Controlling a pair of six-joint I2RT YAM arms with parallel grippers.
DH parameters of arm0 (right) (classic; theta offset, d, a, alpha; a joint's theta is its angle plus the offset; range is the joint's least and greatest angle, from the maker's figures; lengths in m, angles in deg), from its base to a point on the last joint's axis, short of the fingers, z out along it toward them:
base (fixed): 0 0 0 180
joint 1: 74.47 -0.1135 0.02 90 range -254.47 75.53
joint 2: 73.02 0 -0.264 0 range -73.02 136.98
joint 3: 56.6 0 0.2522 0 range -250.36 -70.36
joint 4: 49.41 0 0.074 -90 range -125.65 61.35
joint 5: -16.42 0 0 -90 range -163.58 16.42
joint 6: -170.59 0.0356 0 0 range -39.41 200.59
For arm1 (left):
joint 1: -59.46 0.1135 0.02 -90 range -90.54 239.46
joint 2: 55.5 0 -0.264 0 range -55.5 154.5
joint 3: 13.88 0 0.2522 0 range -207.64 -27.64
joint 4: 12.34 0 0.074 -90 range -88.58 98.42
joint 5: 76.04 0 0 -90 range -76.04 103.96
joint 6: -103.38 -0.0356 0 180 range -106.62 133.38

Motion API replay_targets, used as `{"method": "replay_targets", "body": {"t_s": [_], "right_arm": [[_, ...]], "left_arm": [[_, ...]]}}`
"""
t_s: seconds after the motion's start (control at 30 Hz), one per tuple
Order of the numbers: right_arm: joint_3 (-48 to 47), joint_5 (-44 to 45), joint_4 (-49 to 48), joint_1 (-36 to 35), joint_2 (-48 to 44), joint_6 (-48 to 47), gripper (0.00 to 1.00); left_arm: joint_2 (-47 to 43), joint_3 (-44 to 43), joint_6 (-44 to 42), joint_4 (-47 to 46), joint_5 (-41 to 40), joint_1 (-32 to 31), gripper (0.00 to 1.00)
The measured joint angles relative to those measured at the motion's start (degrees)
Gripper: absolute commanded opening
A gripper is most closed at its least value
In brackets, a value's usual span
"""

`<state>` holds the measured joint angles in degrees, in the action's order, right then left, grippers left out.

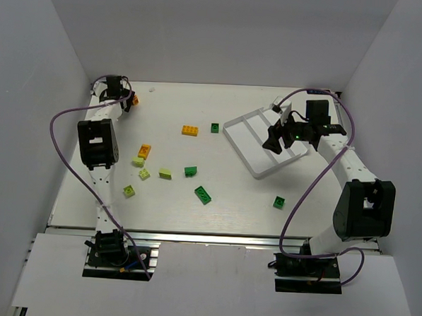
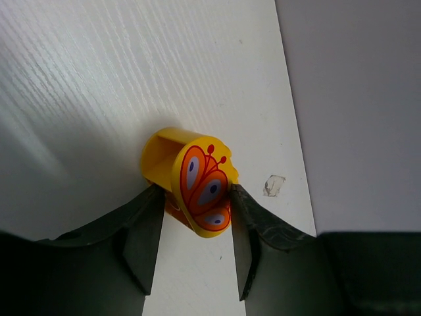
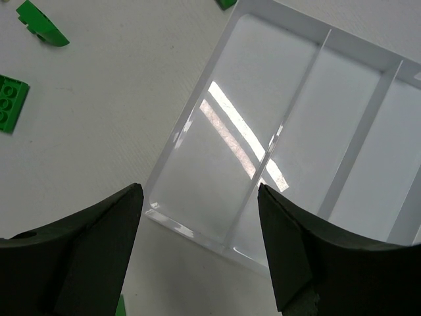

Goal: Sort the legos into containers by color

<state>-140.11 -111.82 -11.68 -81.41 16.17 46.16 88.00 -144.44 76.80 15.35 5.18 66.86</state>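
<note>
Three long parallel compartments made up the white tray point(image 1: 240, 150), which sat askew on the table point(image 1: 229, 219). The right gripper point(image 1: 280, 137) hovered over the tray. In its wrist view, its fingers point(image 3: 99, 243) were spread wide above one corner of the tray point(image 3: 191, 115), with nothing between them.

Far to the left of the tray, at the table's back corner, the left gripper point(image 1: 119, 91) was down at the round orange piece point(image 1: 134, 101). The left wrist view showed that piece point(image 2: 168, 155), printed with a butterfly, standing on the table. A finger point(image 2: 141, 230) pressed against each side, so it was pinched.

Ten bricks lay loose. Just left of the tray were a dark green brick point(image 1: 215, 128) and an orange brick point(image 1: 190, 131). Well to the tray's left, a second orange brick point(image 1: 144, 151) sat among four pale yellow-green bricks point(image 1: 145, 174). Between that group and the tray lay two more green bricks point(image 1: 203, 194). A last green brick point(image 1: 279, 201) rested near the tray's closest corner, on the arms' side.
</note>
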Motion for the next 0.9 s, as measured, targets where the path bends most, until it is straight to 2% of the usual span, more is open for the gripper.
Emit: {"method": "replay_targets", "body": {"t_s": [0.57,0.63,0.73,0.9], "right_arm": [[1.38,0.22,-0.5,0.0,-1.51,0.02,0.76],[1.57,0.2,-0.63,0.0,-1.68,0.0,0.76],[2.36,0.2,-0.74,0.0,-2.19,-0.04,0.76],[3.02,0.17,-1.05,0.0,-2.47,-0.09,0.76]], "left_arm": [[-9.53,18.05,-7.89,-8.0,8.09,-0.31,0.52],[-12.39,22.75,-8.26,-9.35,8.35,-0.46,0.57],[-15.34,27.41,-8.7,-11.76,8.59,-0.46,0.69],[-16.61,28.87,-8.76,-12.94,7.96,-0.5,0.76]]}}
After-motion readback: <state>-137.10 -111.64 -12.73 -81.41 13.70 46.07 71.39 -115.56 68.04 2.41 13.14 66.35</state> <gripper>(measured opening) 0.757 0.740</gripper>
